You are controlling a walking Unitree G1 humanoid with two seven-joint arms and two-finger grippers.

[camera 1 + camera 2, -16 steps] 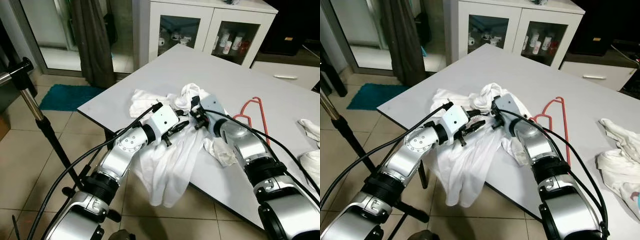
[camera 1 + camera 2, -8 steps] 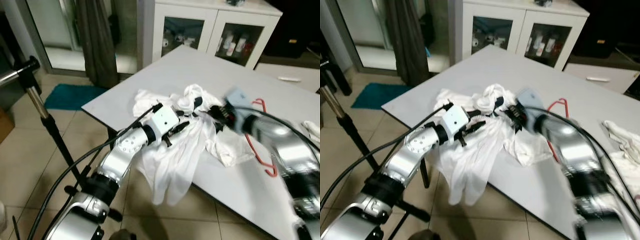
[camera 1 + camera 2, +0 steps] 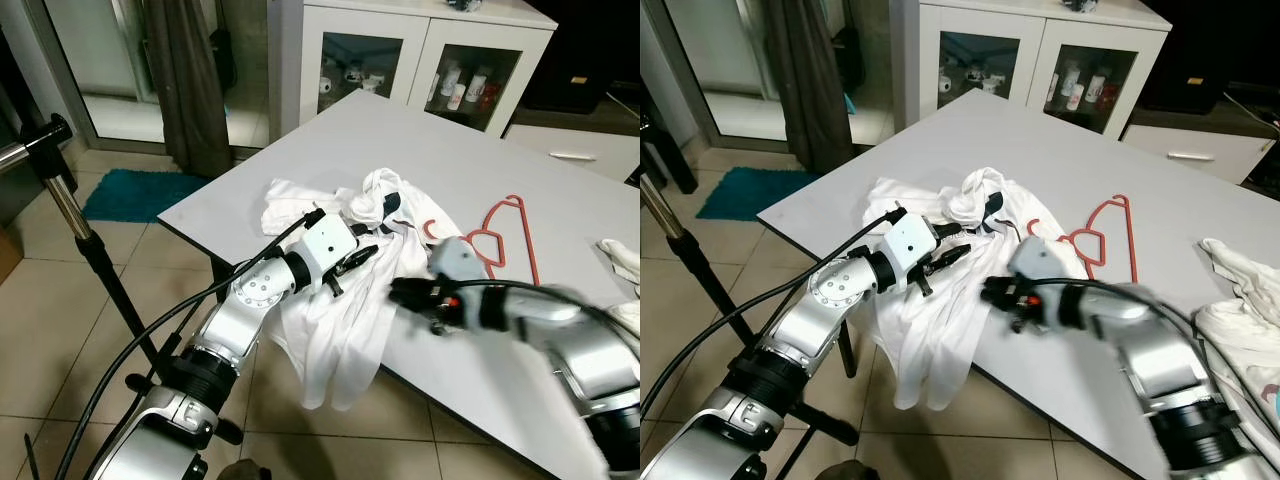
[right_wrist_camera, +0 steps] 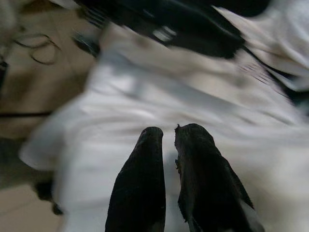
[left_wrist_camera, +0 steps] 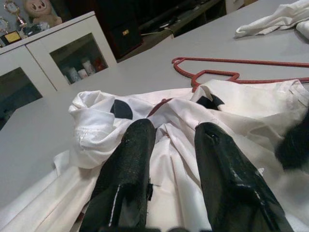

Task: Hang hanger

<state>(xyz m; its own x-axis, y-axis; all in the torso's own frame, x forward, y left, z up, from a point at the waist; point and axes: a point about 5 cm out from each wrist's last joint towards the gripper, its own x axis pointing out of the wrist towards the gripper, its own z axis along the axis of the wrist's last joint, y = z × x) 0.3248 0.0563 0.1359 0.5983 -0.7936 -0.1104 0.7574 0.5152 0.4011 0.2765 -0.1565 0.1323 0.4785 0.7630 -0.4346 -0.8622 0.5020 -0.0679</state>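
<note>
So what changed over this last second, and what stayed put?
The right tool swung away from the bunched collar of the white shirt, out to the right and back toward the table edge, blurred in motion. The left tool stayed on the shirt, and the red hanger did not move.

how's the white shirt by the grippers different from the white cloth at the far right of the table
The shirt is spread wide and hangs over the table edge toward the floor; the cloth lies bunched wholly on the tabletop. The shirt has a red hanger beside it and the left gripper on it; the cloth lies apart from both grippers. Both are white, crumpled fabric.
</note>
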